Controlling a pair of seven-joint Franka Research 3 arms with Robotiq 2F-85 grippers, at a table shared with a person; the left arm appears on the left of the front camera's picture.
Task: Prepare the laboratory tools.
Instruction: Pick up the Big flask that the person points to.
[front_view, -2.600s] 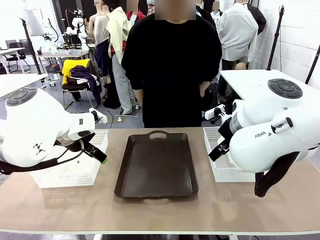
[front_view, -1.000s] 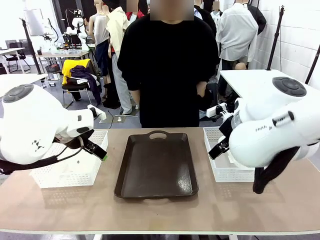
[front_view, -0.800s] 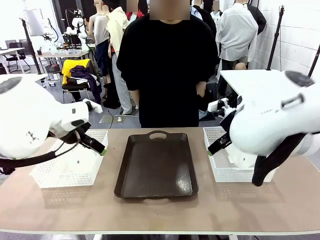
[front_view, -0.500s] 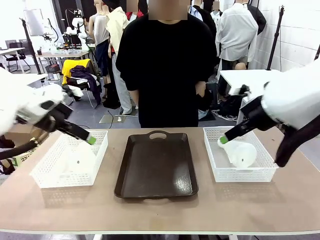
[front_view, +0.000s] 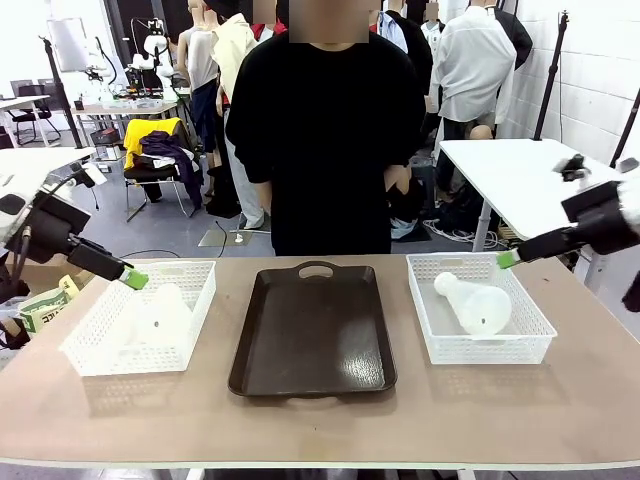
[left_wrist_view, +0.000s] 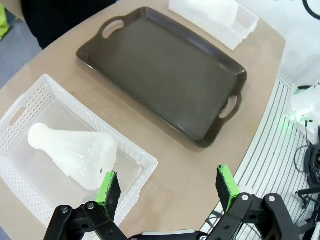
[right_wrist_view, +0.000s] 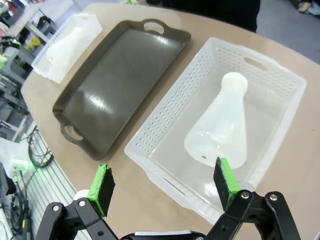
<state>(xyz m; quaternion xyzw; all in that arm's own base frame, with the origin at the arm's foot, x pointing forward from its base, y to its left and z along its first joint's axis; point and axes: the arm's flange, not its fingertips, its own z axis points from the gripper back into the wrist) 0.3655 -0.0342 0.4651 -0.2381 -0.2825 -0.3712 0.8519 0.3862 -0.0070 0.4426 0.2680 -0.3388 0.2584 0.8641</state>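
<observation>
Both arms have swung outward; left gripper (left_wrist_view: 167, 185) and right gripper (right_wrist_view: 162, 182) hang with jaws spread wide, holding nothing. Beyond, the left flask (left_wrist_view: 75, 155) and right flask (right_wrist_view: 220, 130) lie tipped over, one per mesh basket (front_view: 130, 360), flanking the tray (front_view: 312, 330). They look light, rigid and slick, so the narrow neck seems the safest hold.

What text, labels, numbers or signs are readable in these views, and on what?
No text is readable.
left flask: no readable print.
right flask: one small dark mark, too small to read.
dark brown tray: no print seen.
green packet at the left edge of the front view: print too blurred to read.
</observation>
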